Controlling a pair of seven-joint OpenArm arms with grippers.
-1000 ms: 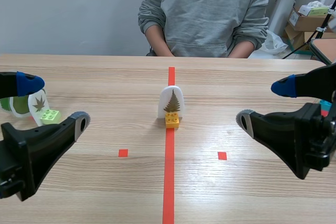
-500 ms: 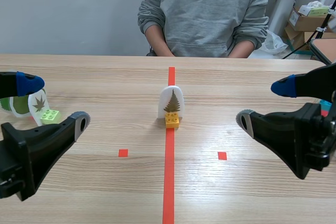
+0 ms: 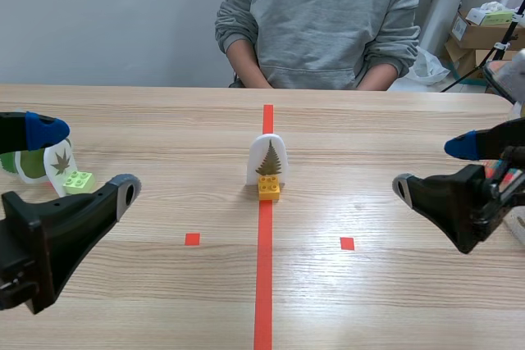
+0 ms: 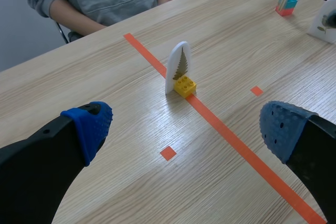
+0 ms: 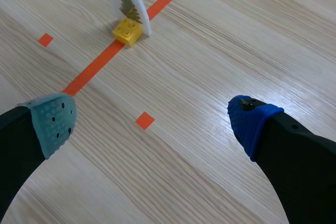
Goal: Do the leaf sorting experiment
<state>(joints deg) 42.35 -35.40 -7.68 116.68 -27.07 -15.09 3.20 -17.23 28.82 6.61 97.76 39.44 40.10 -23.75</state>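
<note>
My left gripper (image 3: 86, 160) stayed spread at 9 o'clock and the white arched fern-leaf card (image 3: 268, 157) on its yellow plastic brick (image 3: 268, 187) kept to the centre tape (image 3: 264, 284), while my right gripper (image 3: 433, 168), also released, backed toward 3 o'clock: sorting hadn't begun. A white leaf card (image 3: 60, 161) on a pale-green brick (image 3: 79, 180) by the left gripper blocked nothing, I judged.

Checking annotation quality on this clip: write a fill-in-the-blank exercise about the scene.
The white arched card with a brown fern leaf stands on a toy brick coloured ____.
The left gripper and the right gripper are both ____, not shut.
The seated person wears a top coloured ____.
Missing words: yellow; open; grey.
</note>
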